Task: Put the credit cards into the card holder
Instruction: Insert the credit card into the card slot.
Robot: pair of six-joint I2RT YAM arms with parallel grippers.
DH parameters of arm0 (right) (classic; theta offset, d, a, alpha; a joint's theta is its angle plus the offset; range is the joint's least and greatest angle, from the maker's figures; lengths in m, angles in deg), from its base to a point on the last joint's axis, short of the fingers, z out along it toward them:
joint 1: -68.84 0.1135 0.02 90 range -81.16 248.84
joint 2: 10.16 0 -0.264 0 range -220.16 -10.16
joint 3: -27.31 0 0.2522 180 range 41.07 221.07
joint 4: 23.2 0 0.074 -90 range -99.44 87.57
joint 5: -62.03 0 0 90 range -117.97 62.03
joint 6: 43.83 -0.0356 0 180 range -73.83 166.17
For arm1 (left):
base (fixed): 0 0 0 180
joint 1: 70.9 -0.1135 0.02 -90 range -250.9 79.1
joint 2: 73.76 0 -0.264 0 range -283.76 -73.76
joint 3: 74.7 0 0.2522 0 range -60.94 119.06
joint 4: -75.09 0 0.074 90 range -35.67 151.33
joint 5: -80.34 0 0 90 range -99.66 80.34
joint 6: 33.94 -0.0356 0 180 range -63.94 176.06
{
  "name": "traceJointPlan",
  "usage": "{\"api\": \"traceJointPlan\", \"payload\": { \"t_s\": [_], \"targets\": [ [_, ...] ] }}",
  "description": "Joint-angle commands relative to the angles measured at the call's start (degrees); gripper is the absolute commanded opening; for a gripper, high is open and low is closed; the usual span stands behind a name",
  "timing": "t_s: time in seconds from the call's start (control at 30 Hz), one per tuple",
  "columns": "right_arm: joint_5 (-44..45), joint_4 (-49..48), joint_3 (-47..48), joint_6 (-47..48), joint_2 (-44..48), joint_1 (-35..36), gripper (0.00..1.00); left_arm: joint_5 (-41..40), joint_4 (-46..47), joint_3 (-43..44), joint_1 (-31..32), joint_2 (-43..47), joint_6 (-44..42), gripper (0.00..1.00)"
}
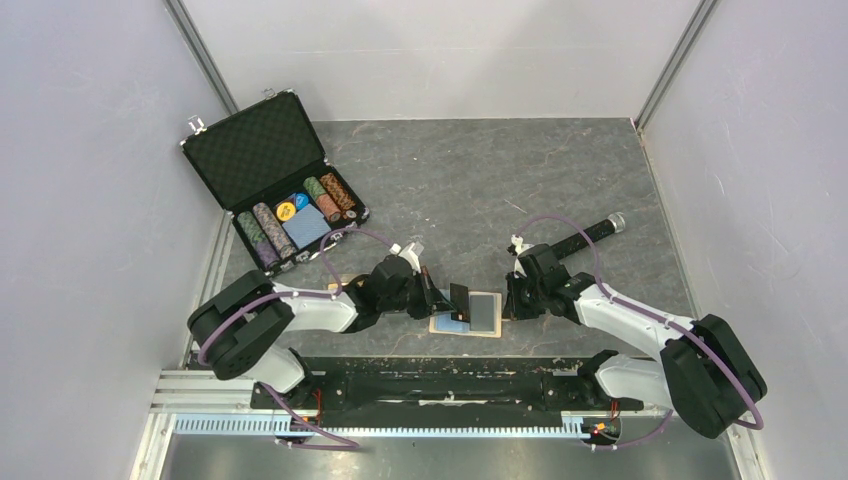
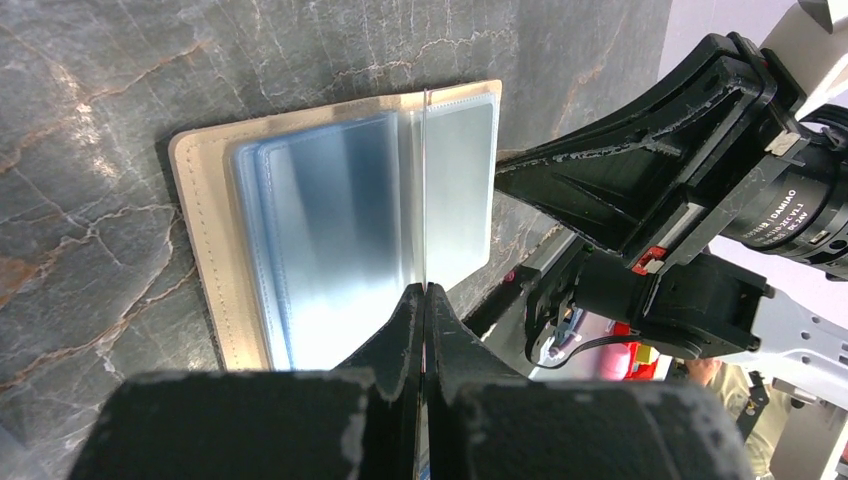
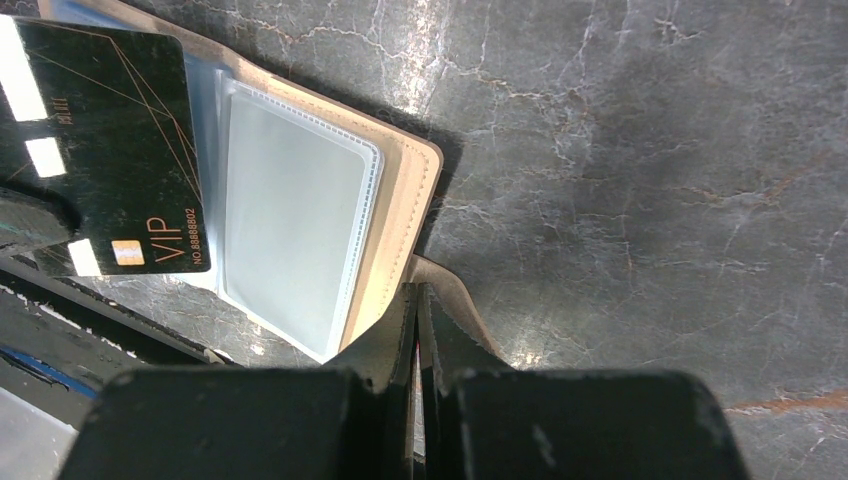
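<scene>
The card holder (image 1: 441, 326) is lying open on the grey marbled bench (image 1: 480, 180), close to the near edge and right between the two arms, its tan cover underneath and its pale blue plastic pockets facing up.

The left hand (image 1: 443, 296) is reaching in from the left with its fingers pressed fully together on the black card (image 1: 459, 296). It is pinching the card by one long edge. In the left wrist view the card is showing only as a thin bright line (image 2: 425, 180) running out from the fingertips across the pockets. From the right wrist camera its face is showing (gold lines, "VIP" and a number printed near one corner) (image 3: 100, 140). There it is hanging over the left half of the card holder (image 3: 300, 220). I cannot tell whether its free edge is touching a pocket.

The right hand (image 1: 508, 303) is coming in from the right. It is closed tight too, gripping the tan tab (image 3: 440, 276) that is sticking out from the right edge of the cover.

Well apart, at the far left of the bench, a black poker-chip case (image 1: 255, 150) is standing open with rows of chips inside.
</scene>
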Motion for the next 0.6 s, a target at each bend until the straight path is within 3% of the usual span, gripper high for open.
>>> {"api": "traceJointPlan", "payload": {
  "t_s": [0.0, 0.57],
  "targets": [
    [0.83, -0.64, -1.14, 1.10, -1.11, -0.13, 0.00, -0.55, 3.12, 0.24, 0.53, -0.93, 2.08, 0.02],
    [0.70, -0.67, -1.32, 1.23, -1.01, -0.10, 0.00, -1.39, 3.37, 0.24, 2.83, -2.83, 3.51, 0.02]
  ]
}}
